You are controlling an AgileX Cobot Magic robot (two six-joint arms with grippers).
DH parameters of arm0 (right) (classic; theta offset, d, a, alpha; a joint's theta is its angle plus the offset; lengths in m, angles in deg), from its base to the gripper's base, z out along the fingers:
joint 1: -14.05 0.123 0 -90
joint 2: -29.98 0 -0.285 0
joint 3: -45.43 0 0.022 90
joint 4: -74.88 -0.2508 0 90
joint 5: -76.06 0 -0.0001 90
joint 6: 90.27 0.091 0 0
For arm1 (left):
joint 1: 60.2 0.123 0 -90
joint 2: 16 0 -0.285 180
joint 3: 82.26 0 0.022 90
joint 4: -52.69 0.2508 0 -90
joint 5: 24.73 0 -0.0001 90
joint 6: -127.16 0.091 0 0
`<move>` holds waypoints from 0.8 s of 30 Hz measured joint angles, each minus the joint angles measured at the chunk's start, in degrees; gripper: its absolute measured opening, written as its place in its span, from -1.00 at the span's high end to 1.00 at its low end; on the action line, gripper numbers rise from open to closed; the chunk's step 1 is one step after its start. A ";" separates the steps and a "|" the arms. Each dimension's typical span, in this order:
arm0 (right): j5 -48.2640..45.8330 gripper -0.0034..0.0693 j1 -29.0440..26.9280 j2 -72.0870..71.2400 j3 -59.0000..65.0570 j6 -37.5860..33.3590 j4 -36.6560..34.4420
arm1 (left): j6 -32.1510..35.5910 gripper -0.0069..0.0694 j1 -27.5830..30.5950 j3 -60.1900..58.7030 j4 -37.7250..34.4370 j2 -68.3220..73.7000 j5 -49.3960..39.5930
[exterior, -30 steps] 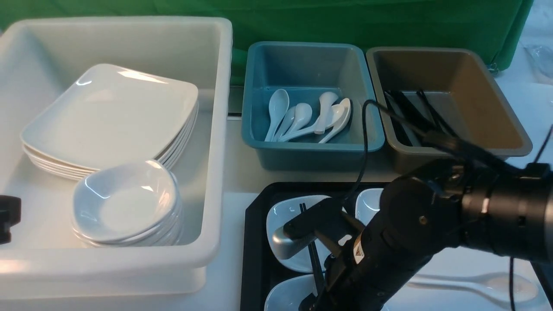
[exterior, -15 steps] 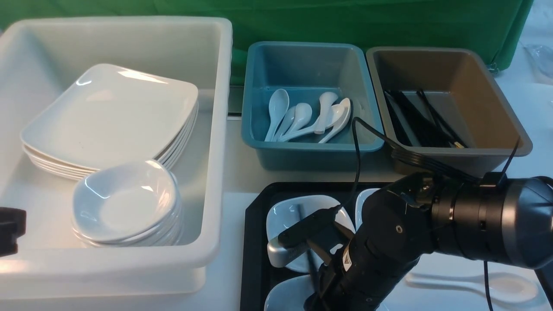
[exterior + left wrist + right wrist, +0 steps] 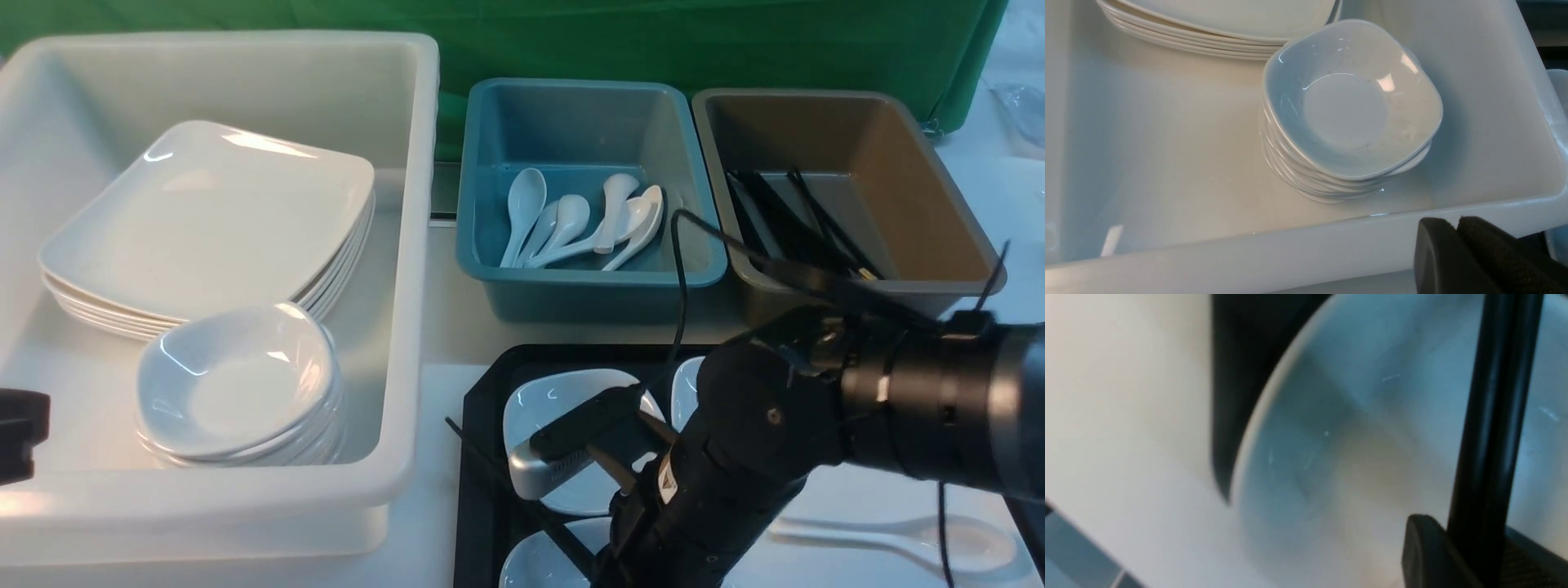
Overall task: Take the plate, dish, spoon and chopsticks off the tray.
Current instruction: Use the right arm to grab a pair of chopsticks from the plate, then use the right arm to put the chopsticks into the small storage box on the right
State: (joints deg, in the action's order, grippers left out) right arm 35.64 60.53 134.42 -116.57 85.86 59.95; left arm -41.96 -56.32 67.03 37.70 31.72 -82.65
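My right gripper (image 3: 1478,543) is shut on the black chopsticks (image 3: 1492,416) just above a small white dish (image 3: 1331,437). In the front view the right arm hangs low over the black tray (image 3: 488,369), its fingertips hidden. The chopsticks (image 3: 498,474) slant out toward the tray's left rim. Small dishes (image 3: 555,398) sit on the tray. A white spoon (image 3: 898,535) lies on a white surface right of the arm; I cannot tell whether that surface is the plate. My left gripper (image 3: 1455,223) is shut and empty by the white tub's near wall.
The white tub (image 3: 412,245) holds a stack of large plates (image 3: 212,212) and a stack of small dishes (image 3: 237,384). A teal tub (image 3: 588,286) holds several spoons. A brown tub (image 3: 963,278) holds black chopsticks.
The chopsticks lay across the tray's far dish; my right gripper now holds them, and their free end has swung left toward the tray's rim. The left arm has barely moved.
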 joint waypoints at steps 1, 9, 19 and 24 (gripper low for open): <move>-0.80 0.52 0.00 -2.02 -0.51 0.00 0.07 | 0.00 0.72 0.00 0.00 0.00 0.00 0.00; -6.56 0.52 -7.29 -10.87 -7.36 -0.45 0.01 | 0.04 0.72 0.00 0.00 0.00 0.00 0.14; -4.24 0.52 -31.08 -4.60 -26.12 -9.66 0.20 | 0.04 0.72 0.00 0.00 -0.62 0.00 0.14; -0.17 0.52 -38.43 4.03 -33.42 -10.58 0.45 | 0.04 0.72 0.00 0.00 -0.68 0.00 0.62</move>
State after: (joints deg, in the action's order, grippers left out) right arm 35.47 22.09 138.45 -149.99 75.28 60.41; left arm -41.92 -56.32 67.03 37.02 31.72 -82.03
